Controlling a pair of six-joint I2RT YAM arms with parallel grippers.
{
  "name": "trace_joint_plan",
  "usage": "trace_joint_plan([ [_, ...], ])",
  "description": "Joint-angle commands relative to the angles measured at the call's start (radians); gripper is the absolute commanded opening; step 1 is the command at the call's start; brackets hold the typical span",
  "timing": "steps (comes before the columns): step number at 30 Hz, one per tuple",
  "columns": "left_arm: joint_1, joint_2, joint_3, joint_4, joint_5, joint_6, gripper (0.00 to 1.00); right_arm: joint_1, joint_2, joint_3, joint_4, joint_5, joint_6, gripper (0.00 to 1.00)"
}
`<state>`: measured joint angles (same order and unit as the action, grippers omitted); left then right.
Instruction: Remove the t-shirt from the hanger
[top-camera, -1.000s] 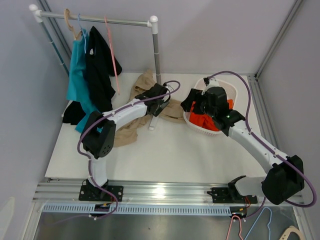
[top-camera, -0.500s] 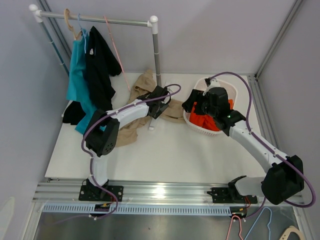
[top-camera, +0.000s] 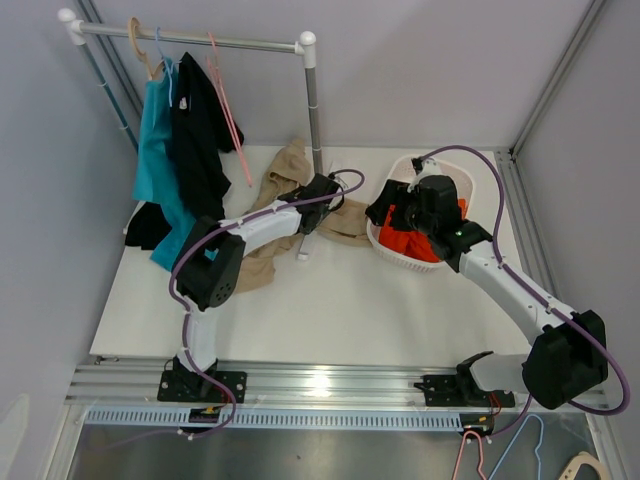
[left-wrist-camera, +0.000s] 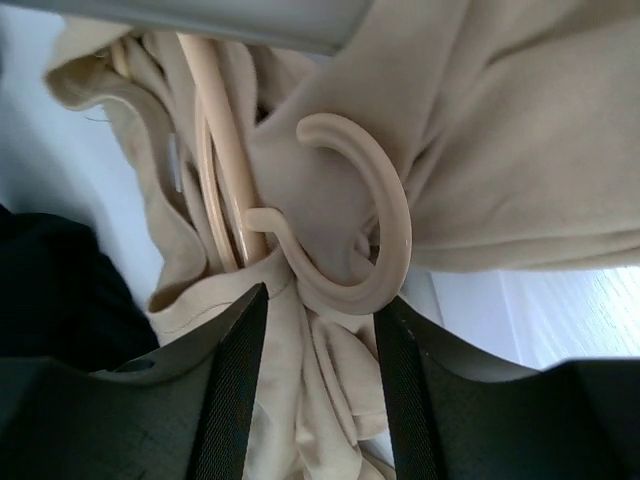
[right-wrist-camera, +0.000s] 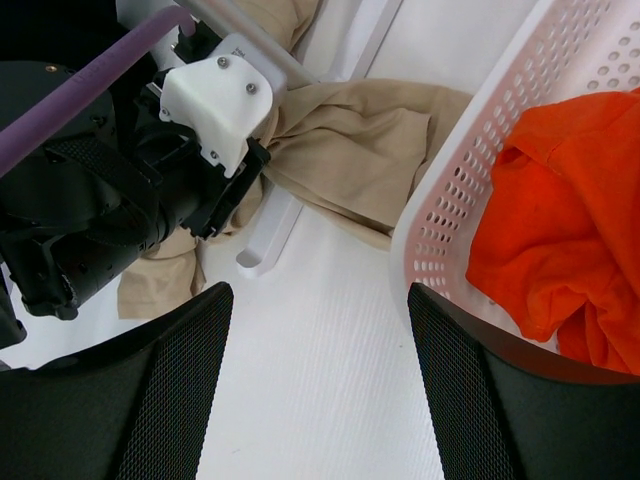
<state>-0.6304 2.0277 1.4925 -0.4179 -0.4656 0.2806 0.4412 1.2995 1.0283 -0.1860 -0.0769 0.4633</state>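
The left arm is reaching from its base toward 1 o'clock, elbow raised and forearm stretching low across the counter (top-camera: 330, 310). Its left pincer (left-wrist-camera: 320, 300) is pointing into the folds of the t-shirt (left-wrist-camera: 500, 150). The dark, matte fingers (left-wrist-camera: 232, 390) are sitting about half closed. They are closing around a bunch of soft, crumpled beige fabric, just under the neck of the hanger (left-wrist-camera: 385, 230).

The hanger is smooth cream plastic. Its rounded hook is curling open toward 9 o'clock, and its arms are running up into the shirt's neck opening, so the shirt is still sitting on it. The shirt is lying heaped on the counter around the foot of the grey metal rack post (top-camera: 313, 110).

The right arm is bending up from its base toward 11 o'clock, with its wrist tipping down over the near rim of the basket (right-wrist-camera: 450, 200). The basket is white perforated plastic and is holding a rumpled orange garment (right-wrist-camera: 540, 250). The right pincer (right-wrist-camera: 318, 300) is spreading wide and gripping nothing, facing the left wrist across bare counter.

At 10 o'clock on the rail, a teal garment (top-camera: 155, 140) and a black garment (top-camera: 200, 130) are hanging limp. A thin pink hanger (top-camera: 228, 110) is dangling beside them.
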Motion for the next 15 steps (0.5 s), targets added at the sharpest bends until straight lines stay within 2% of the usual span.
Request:
trace_joint_plan([
  [1, -0.009, -0.009, -0.003, 0.090, -0.091, 0.038, 0.51, -0.004, -0.026, -0.004, 0.042, -0.014, 0.011, 0.76],
  [10, -0.040, 0.012, -0.009, 0.189, -0.195, 0.097, 0.47, -0.007, -0.026, -0.008, 0.049, -0.023, 0.015, 0.76],
  [15, -0.041, 0.020, -0.009, 0.248, -0.246, 0.124, 0.48, -0.007, -0.028, -0.013, 0.052, -0.027, 0.014, 0.76],
])
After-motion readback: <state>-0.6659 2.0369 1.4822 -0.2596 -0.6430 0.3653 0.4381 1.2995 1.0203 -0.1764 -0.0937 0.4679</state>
